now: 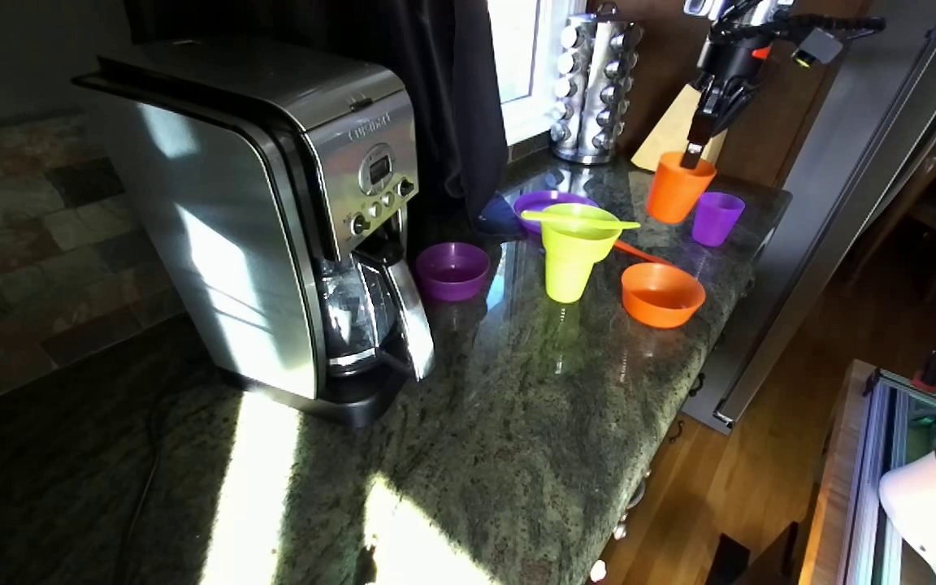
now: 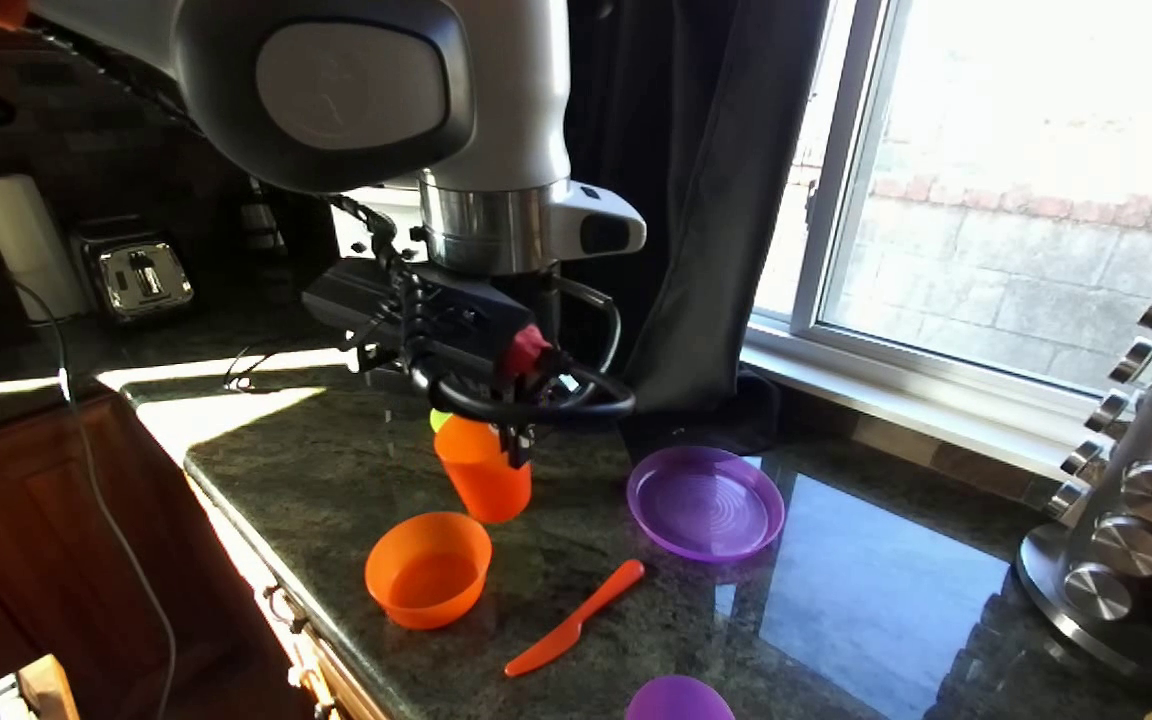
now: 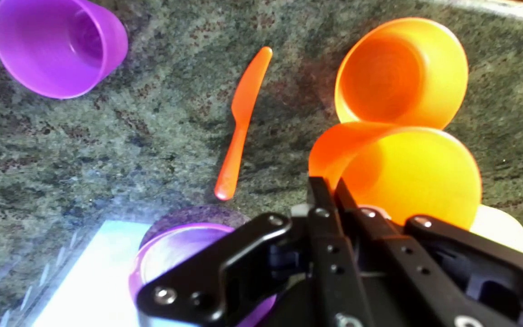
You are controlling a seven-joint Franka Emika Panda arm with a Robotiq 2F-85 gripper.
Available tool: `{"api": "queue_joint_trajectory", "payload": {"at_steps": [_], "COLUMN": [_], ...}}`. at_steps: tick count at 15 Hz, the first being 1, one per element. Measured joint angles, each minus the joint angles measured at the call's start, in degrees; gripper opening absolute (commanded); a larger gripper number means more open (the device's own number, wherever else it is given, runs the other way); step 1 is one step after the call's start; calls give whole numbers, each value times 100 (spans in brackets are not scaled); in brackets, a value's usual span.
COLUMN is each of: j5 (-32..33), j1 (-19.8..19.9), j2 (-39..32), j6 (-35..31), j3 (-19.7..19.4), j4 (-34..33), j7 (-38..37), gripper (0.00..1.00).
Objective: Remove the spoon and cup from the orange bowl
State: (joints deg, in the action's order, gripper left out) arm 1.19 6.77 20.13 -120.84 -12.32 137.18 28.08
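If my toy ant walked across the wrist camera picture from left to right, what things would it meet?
Purple cup → orange knife → orange bowl → pale, partly hidden piece at the far right.

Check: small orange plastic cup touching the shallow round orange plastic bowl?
Apart: in an exterior view, dark countertop shows between the orange cup and the orange bowl.

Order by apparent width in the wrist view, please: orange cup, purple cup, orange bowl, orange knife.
1. Orange cup, held nearer the camera
2. Orange bowl and purple cup: too alike to rank
3. Orange knife
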Motion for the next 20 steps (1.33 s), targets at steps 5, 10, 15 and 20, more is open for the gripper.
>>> {"api": "queue_joint_trajectory", "payload": {"at_steps": [5, 10, 15, 20], "j5": [-60, -66, -66, -69], "j1": [-14, -15, 0, 28], "j2": [-656, -1301, -1688, -1921], "j6": [0, 0, 0, -12], "j3": [5, 56, 60, 60], "j4": [-460, -741, -795, -827], "j7": [-368, -562, -564, -623], "gripper": [1, 1, 1, 1]}}
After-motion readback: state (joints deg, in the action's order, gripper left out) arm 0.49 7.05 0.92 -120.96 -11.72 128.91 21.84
